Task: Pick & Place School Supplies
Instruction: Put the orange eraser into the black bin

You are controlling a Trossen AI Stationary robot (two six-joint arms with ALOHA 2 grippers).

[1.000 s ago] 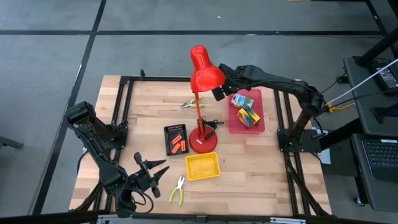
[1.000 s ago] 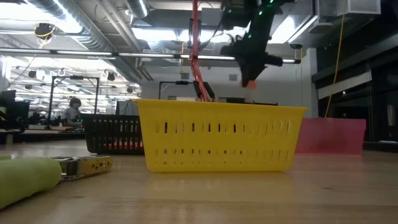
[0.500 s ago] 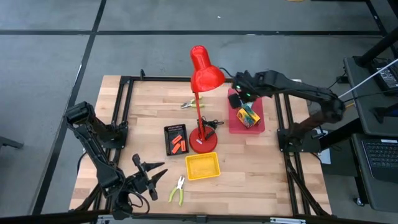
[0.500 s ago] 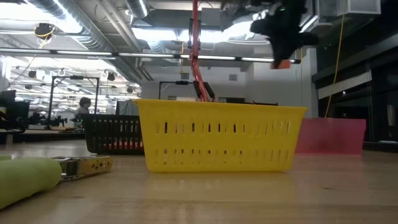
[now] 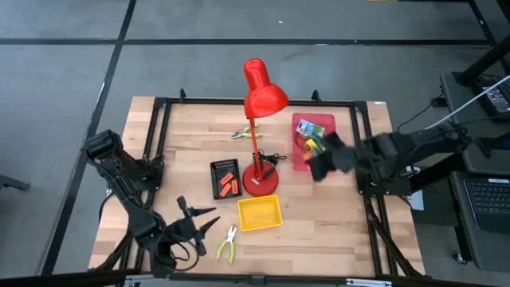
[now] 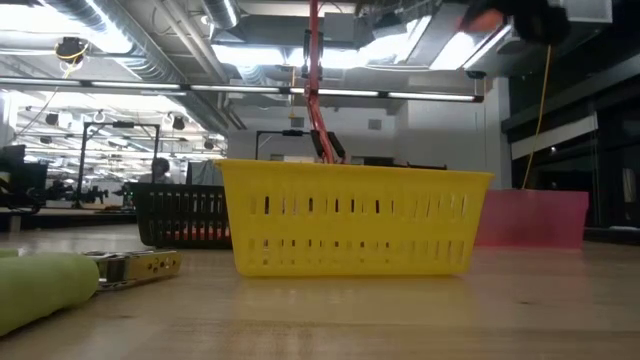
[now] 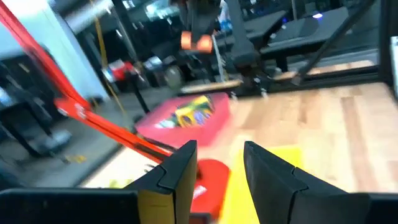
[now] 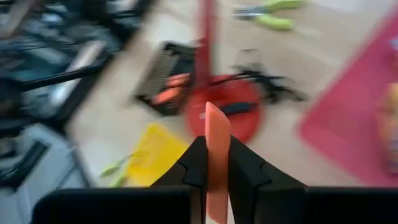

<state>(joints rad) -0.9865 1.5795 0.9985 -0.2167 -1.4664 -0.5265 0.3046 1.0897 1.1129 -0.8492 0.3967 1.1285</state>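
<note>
Orange piece [image 8: 217,155] in right pincer [image 8: 211,163]

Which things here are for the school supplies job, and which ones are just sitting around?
For the job:
crayon boxes in the pink tray
orange pieces in the black tray
orange piece pinched in the right gripper
pliers near the left gripper
second pliers behind the lamp

Just sitting around:
red desk lamp
yellow tray

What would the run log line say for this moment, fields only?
right gripper: shut on small orange piece, near pink tray | left gripper: open, waiting at front-left | yellow tray: front of red desk lamp
</note>
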